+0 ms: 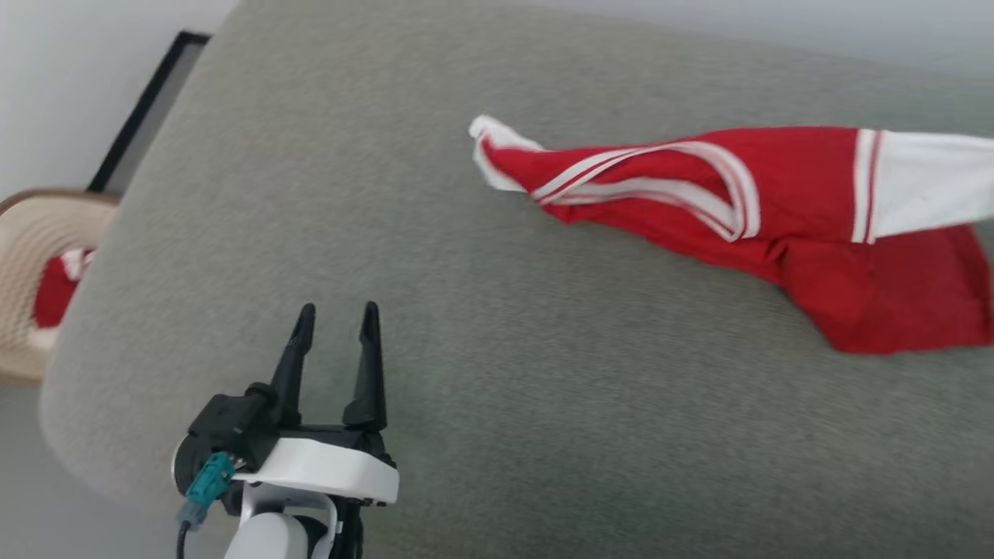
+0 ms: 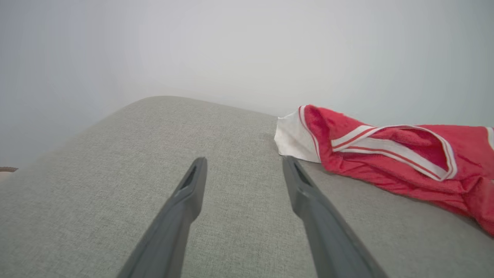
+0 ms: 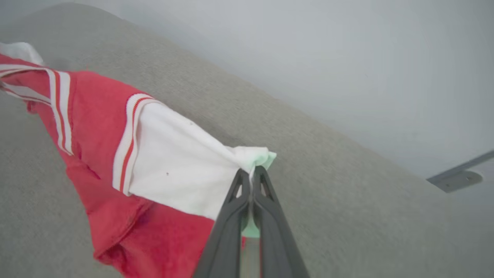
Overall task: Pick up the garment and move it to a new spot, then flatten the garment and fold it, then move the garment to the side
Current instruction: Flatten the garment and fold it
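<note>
The red jersey (image 1: 808, 182) is seen lying crumpled along the far right part of a grey fabric-covered surface (image 1: 481, 404). One white sleeve is stretched toward the right edge of the head view, where it is cut off. The other end, with a white corner and white-and-red striped trim, is pointed toward the middle of the surface. Its front is folded in on itself, so little beyond the stripes can be made out.

In the right wrist view, the right hand (image 3: 251, 172) is pressed together on the tip of the white sleeve of the jersey (image 3: 100, 108). The bunched cloth at the pinch is tinged pale green, and what causes this cannot be told.

The left hand (image 1: 338, 310) is held spread and empty above the near left of the surface, well apart from the jersey.

At the blurred left edge of the head view, a beige basket (image 1: 27, 241) is partly cut off, with a red-and-white cloth (image 1: 54, 291) inside.
</note>
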Motion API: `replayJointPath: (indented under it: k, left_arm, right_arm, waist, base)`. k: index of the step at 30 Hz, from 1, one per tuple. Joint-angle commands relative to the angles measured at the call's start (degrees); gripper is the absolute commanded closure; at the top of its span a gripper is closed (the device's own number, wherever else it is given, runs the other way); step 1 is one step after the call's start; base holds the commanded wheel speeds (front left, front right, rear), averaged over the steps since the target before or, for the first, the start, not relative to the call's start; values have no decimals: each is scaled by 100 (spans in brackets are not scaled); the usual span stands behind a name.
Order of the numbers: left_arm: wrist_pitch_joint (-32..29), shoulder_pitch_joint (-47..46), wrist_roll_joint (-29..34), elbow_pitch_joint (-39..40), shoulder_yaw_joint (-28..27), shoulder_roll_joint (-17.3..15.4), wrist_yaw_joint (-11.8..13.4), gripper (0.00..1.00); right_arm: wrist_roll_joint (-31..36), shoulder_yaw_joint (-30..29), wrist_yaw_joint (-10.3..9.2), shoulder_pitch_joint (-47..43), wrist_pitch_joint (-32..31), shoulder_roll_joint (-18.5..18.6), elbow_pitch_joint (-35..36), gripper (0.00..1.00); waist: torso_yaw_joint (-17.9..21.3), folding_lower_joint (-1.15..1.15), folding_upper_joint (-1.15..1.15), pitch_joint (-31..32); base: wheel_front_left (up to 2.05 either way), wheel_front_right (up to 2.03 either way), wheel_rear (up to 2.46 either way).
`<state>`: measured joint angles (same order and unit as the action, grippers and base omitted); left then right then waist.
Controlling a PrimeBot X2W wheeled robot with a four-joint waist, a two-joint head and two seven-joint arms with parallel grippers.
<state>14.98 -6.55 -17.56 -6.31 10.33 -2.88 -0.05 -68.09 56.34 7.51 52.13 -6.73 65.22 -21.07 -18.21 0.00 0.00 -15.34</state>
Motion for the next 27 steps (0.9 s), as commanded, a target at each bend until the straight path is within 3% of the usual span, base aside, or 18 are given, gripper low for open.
replayJointPath:
  k: [1,8,14,21,27]
  left_arm:
    - [30,77,37,2,-43,-8,-29,0]
    - [31,197,152,-1,-293,-6,-85,0]
    - [30,180,233,-67,-421,-8,-138,0]
    - [30,22,279,-187,-373,-9,-213,0]
    - [30,-92,265,-276,-254,-10,-236,0]
  right_arm:
    - [-121,-15,-3,-247,113,68,11,100]
    - [-1223,-108,-4,-1982,1146,575,395,100]
    - [-1973,-219,-4,-2946,1923,699,235,100]
    - [-3249,-827,-5,-2878,2110,74,-699,100]
    - [-3506,-755,-2,-2402,1795,-450,-1862,100]
  waist:
    - [274,0,0,149]
    - [774,0,0,171]
    - [1099,0,0,202]
    - [1289,0,0,204]
    - [1226,0,0,118]
  base:
    - [0,0,0]
    - [0,0,0]
    - [0,0,0]
    - [0,0,0]
    - [0,0,0]
